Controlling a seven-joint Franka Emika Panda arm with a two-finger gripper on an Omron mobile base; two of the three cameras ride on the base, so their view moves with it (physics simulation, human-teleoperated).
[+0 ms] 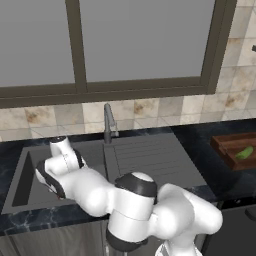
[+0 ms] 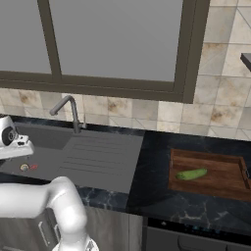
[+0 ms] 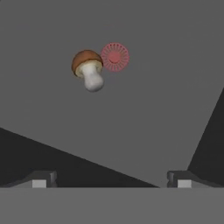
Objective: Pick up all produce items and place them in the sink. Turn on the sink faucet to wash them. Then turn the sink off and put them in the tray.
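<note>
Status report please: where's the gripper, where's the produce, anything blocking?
Gripper open, empty, above sink. Mushroom on basin floor beside red drain. Cucumber in tray. Nothing blocking the mushroom.

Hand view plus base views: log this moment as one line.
gripper: open, above sink | mushroom: beside drain mark | cucumber: in tray
</note>
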